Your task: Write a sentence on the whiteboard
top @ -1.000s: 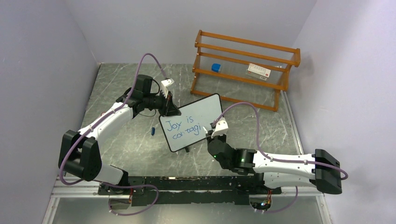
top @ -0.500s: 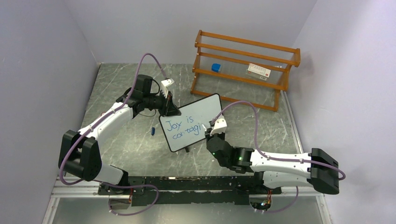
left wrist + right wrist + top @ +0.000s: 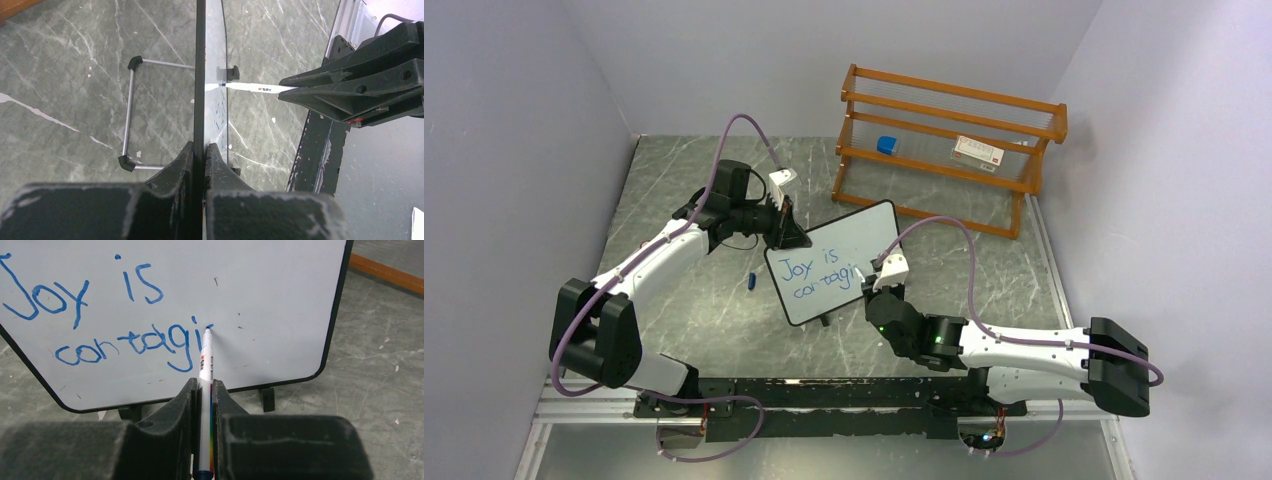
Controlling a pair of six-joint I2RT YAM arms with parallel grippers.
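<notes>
1. I see the small white whiteboard with a thin black frame (image 3: 842, 232) upright at the centre of the grey marble table (image 3: 674, 190).
2. The left gripper (image 3: 200, 150) is clamped on the board's edge, at its 10 o'clock corner.
3. The right gripper (image 3: 205, 387) is closed on a thin white marker pen (image 3: 205, 357), coming from 4 o'clock.
4. The blue handwritten sentence (image 3: 150, 342) reads "Joy is" and, below it, "contagi"; the pen tip touches the board just beside the last letter.
5. An orange wooden rack (image 3: 949, 150) stands at 1 o'clock of the board, and a small blue cap (image 3: 752, 280) lies at its 9 o'clock.
</notes>
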